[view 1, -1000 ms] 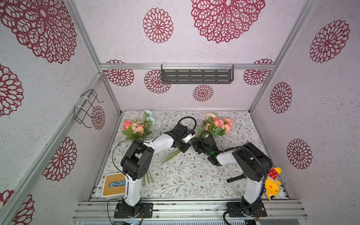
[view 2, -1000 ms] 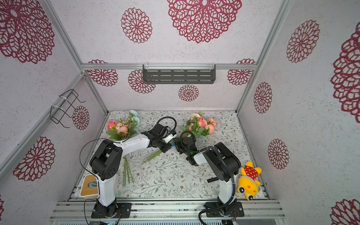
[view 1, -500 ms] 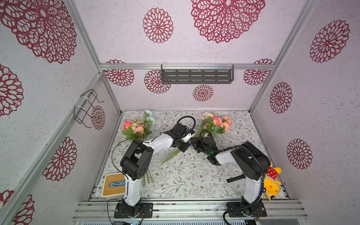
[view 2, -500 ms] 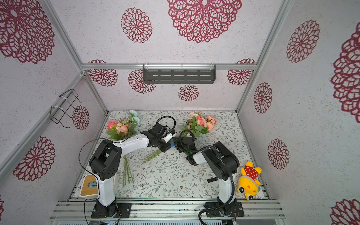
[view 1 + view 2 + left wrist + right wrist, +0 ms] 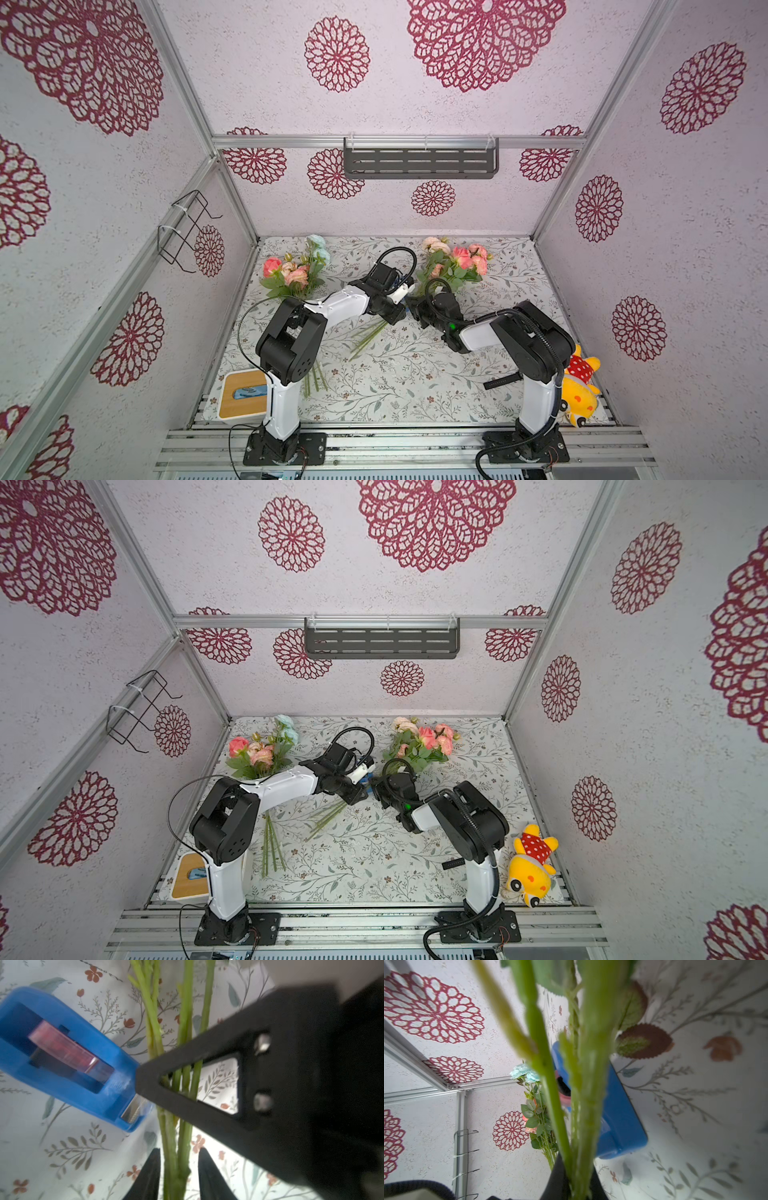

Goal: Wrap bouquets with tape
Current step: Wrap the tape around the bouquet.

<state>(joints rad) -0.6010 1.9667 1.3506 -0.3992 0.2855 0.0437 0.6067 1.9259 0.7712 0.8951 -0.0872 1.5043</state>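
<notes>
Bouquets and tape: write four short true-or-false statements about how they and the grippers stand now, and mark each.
1. The tape dispenser lies beside the stems of the pink bouquet. True.
2. The left gripper surrounds the blue-bloom bouquet. False: its open jaws straddle the pink bouquet's stems.
3. The right gripper is closed on the pink bouquet's stems. True.
4. The plush toy lies between the two bouquets. False: it lies at the table edge, away from both.

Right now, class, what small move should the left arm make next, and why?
Probably draw the left gripper back off the stems and toward the tape dispenser: its jaws stand open either side of them, the right gripper looks shut on the same stems, and the dispenser lies just beside them.
</notes>
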